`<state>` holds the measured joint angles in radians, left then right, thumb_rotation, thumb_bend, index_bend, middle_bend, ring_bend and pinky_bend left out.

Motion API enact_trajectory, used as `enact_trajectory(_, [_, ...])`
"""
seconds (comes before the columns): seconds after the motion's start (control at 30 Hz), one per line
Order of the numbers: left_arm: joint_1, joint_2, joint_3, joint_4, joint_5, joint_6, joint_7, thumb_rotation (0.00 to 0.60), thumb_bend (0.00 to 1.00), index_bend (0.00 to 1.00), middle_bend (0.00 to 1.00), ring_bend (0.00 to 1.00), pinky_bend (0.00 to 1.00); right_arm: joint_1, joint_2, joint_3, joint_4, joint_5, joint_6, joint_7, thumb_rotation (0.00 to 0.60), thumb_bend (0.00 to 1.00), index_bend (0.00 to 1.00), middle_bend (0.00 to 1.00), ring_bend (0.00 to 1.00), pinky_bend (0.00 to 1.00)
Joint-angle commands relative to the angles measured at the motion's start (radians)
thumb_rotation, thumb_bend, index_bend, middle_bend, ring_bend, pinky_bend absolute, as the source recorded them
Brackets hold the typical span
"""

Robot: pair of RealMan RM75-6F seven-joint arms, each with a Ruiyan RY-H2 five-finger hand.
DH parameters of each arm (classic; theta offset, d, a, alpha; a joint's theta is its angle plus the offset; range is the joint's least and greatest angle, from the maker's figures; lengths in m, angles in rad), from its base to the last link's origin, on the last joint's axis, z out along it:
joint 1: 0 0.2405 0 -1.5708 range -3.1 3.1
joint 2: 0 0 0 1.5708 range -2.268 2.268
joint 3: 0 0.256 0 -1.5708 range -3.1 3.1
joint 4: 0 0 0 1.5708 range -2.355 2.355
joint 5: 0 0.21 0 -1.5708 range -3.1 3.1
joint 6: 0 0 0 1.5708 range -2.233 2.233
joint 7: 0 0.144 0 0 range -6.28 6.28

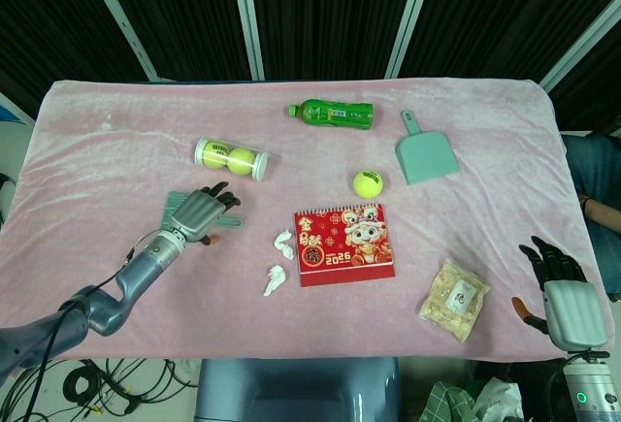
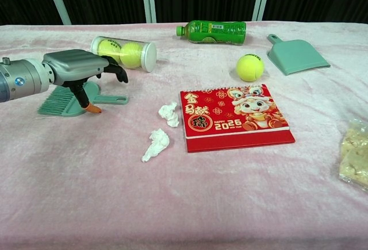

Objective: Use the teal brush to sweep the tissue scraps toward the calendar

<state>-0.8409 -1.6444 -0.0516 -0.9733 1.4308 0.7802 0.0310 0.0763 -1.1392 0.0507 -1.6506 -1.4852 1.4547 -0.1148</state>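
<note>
The left hand hangs over the teal brush, fingers spread and holding nothing; from the chest view its thumb tip comes down at the handle, though I cannot tell if it touches. That low view shows the brush lying flat on the pink cloth, bristles toward 9 o'clock and handle toward 3 o'clock. The head view shows only the bristles and handle end poking out from under the hand.

2 tissue scraps lie just off the calendar at its 9 o'clock side, the upper scrap nearly against its edge, the lower one at about 8 o'clock. The brush sits well apart from them at their 9 o'clock.

The right hand appears only in the head view, at the table's 4 o'clock corner, fingers apart and empty. That view also takes in the whole snack bag, which the chest view crops at its right edge.
</note>
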Motion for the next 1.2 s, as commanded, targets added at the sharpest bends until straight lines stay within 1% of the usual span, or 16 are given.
enact_trajectory(0.03, [0.005,0.032,-0.034,-0.072,-0.06,-0.016,0.041,0.6,0.16,0.18,0.17,0.01,0.25,0.0,0.0,0.0,0.0,0.0,0.0,0.0,0.6,0.17,0.19,0.09,0.13,0.18])
enact_trajectory(0.1, [0.023,0.086,-0.076,-0.176,-0.101,0.026,0.04,0.6,0.16,0.18,0.18,0.01,0.25,0.0,-0.001,0.001,0.001,0.0,0.001,-0.001,0.6,0.17,0.19,0.09,0.14,0.18])
enact_trajectory(0.2, [0.048,0.152,-0.097,-0.286,-0.145,0.062,0.084,0.6,0.16,0.18,0.2,0.03,0.28,0.0,-0.002,0.001,0.002,0.001,0.001,-0.002,0.6,0.17,0.19,0.09,0.14,0.18])
enact_trajectory(0.3, [0.101,0.261,-0.104,-0.447,-0.17,0.147,0.15,0.6,0.16,0.18,0.21,0.04,0.3,-0.001,-0.002,0.002,0.003,0.002,0.003,-0.007,0.6,0.17,0.19,0.09,0.14,0.18])
enact_trajectory(0.4, [0.127,0.309,-0.102,-0.521,-0.181,0.182,0.171,0.6,0.16,0.18,0.2,0.09,0.31,-0.001,-0.001,0.002,0.003,0.004,0.003,-0.008,0.6,0.17,0.19,0.09,0.14,0.18])
enact_trajectory(0.5, [0.177,0.372,-0.093,-0.611,-0.19,0.244,0.186,0.6,0.16,0.19,0.17,0.14,0.33,-0.002,0.0,0.002,0.003,0.003,0.005,-0.009,0.6,0.17,0.19,0.09,0.14,0.18])
enact_trajectory(0.53, [0.259,0.429,-0.071,-0.686,-0.166,0.366,0.189,0.6,0.16,0.19,0.17,0.14,0.33,-0.002,0.0,0.002,0.006,-0.005,0.012,-0.013,0.6,0.17,0.19,0.09,0.14,0.18])
enact_trajectory(0.6, [0.334,0.475,-0.025,-0.753,-0.102,0.468,0.189,0.6,0.16,0.2,0.17,0.13,0.32,-0.002,-0.003,0.002,0.012,-0.011,0.015,-0.016,0.6,0.17,0.19,0.09,0.14,0.18])
enact_trajectory(0.63, [0.354,0.486,-0.011,-0.766,-0.083,0.492,0.186,0.6,0.16,0.21,0.17,0.13,0.3,-0.002,-0.003,0.001,0.013,-0.012,0.016,-0.016,0.6,0.17,0.19,0.09,0.14,0.18])
enact_trajectory(0.7, [0.423,0.519,0.039,-0.793,-0.017,0.573,0.164,0.6,0.16,0.21,0.17,0.13,0.28,-0.002,-0.003,0.001,0.015,-0.014,0.016,-0.014,0.6,0.17,0.19,0.09,0.14,0.18])
enact_trajectory(0.8, [0.503,0.543,0.092,-0.802,0.038,0.659,0.137,0.6,0.16,0.22,0.17,0.12,0.24,-0.002,-0.003,0.0,0.016,-0.016,0.015,-0.014,0.6,0.17,0.19,0.09,0.14,0.18])
enact_trajectory(0.87, [0.551,0.545,0.116,-0.797,0.061,0.713,0.114,0.6,0.16,0.22,0.17,0.07,0.16,-0.002,-0.004,0.0,0.017,-0.018,0.017,-0.016,0.6,0.17,0.19,0.09,0.14,0.18])
enact_trajectory(0.93, [0.644,0.537,0.152,-0.777,0.065,0.806,0.055,0.6,0.16,0.23,0.16,0.02,0.08,-0.003,-0.005,-0.001,0.018,-0.021,0.022,-0.02,0.6,0.17,0.19,0.09,0.14,0.18])
enact_trajectory(1.0, [0.674,0.529,0.16,-0.757,0.072,0.832,0.029,0.6,0.16,0.24,0.16,0.0,0.04,-0.004,-0.006,-0.001,0.018,-0.022,0.024,-0.021,0.6,0.17,0.19,0.09,0.14,0.18])
enact_trajectory(1.07, [0.699,0.529,0.163,-0.745,0.063,0.844,0.004,0.6,0.16,0.25,0.16,0.0,0.04,-0.005,-0.006,-0.001,0.018,-0.021,0.024,-0.02,0.6,0.17,0.19,0.09,0.14,0.18])
enact_trajectory(1.2, [0.71,0.552,0.152,-0.742,0.055,0.835,-0.006,0.6,0.16,0.25,0.15,0.0,0.03,-0.003,-0.005,-0.001,0.02,-0.024,0.023,-0.02,0.6,0.17,0.19,0.09,0.14,0.18])
